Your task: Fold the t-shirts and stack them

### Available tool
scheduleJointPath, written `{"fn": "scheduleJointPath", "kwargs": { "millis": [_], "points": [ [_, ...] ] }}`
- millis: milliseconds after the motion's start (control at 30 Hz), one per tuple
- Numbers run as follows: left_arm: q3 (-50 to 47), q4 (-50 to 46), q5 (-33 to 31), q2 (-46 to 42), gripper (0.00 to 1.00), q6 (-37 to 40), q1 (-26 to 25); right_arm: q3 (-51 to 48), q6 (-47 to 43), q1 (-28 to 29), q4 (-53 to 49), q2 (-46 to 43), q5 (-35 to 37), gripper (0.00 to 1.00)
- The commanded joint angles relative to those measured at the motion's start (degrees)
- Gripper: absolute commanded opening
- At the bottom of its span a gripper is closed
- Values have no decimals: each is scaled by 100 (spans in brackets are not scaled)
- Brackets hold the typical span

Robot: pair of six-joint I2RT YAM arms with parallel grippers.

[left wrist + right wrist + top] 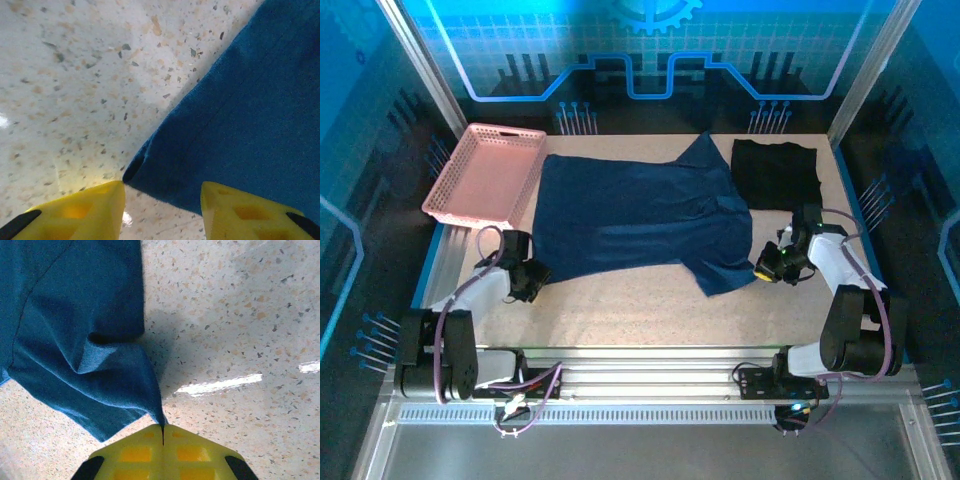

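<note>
The navy blue t-shirt (630, 215) lies spread out across the middle of the table, back side up and plain. A plain black t-shirt (775, 172), folded to a square, rests at the far right. My left gripper (532, 280) sits low at the navy shirt's near-left hem corner. In the left wrist view its yellow fingers (85, 210) stand apart, open (162, 186), with the hem corner (240, 115) just ahead between them. My right gripper (763, 268) is at the shirt's near-right sleeve. It is shut (162, 427) on a pinch of the blue cloth (75, 330), which rises in a fold to the fingertips.
A pink perforated basket (485, 175) stands at the far left, touching the navy shirt's left edge. Bare speckled tabletop (640, 310) runs along the near side between the arms. Enclosure posts and walls frame the table.
</note>
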Motion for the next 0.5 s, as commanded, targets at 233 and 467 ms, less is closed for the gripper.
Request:
{"fn": "scheduleJointPath", "kwargs": {
  "millis": [233, 467],
  "points": [
    [51, -246, -183, 82, 0, 223, 71, 60, -182, -291, -891, -827, -252, 0],
    [-105, -1179, -412, -1160, 0, 331, 108, 202, -174, -493, -1605, -1540, -282, 0]
  ]
}}
